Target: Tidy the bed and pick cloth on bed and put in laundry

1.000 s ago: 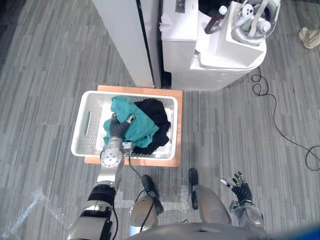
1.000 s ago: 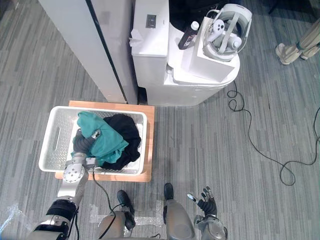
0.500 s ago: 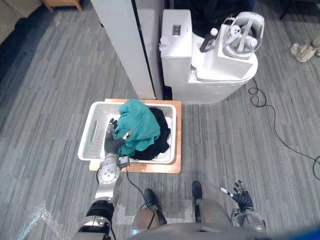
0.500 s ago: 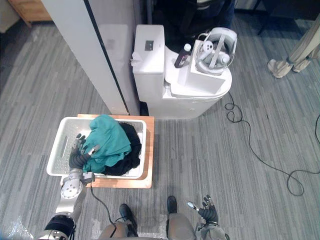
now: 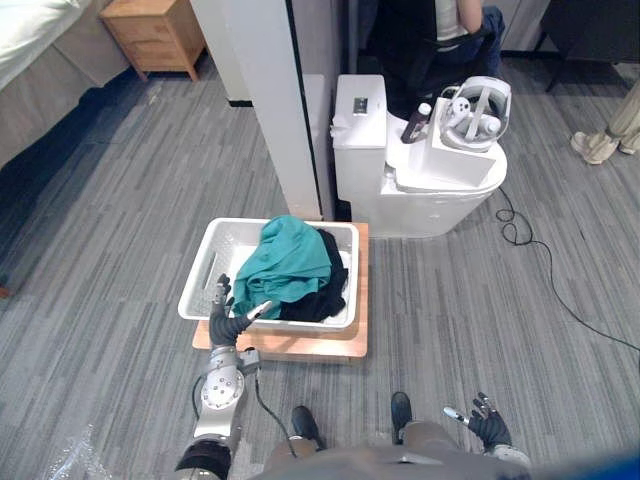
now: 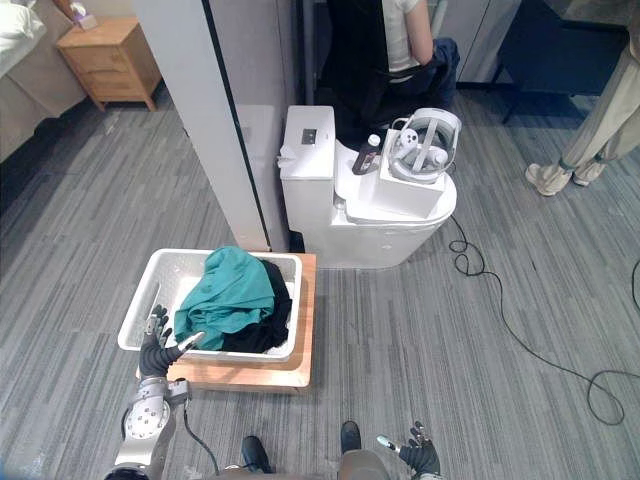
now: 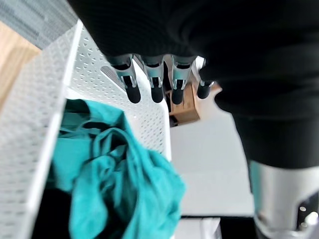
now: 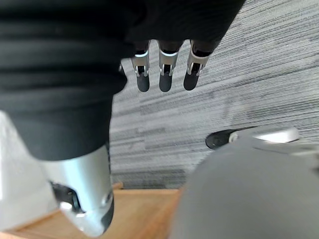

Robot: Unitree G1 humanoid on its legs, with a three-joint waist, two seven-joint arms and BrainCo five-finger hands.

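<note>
Left hand point(image 5: 224, 322): fingers straight and spread, holding nothing. Teal cloth point(image 5: 290, 262) lies just past those fingertips, inside the white basket point(image 5: 200, 280), atop a black cloth point(image 5: 325, 295). Right hand point(image 5: 487, 424): fingers relaxed, empty, floor beyond them. Cloth step appears complete; tidying the bed point(image 5: 35, 30) likely remains

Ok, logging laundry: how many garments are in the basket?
2: a teal cloth on top, a black cloth beneath it in the white basket. More may be hidden underneath.

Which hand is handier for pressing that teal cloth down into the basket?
The left hand: open, at the near rim of the basket beside the teal cloth; the right hand hangs far off.
</note>
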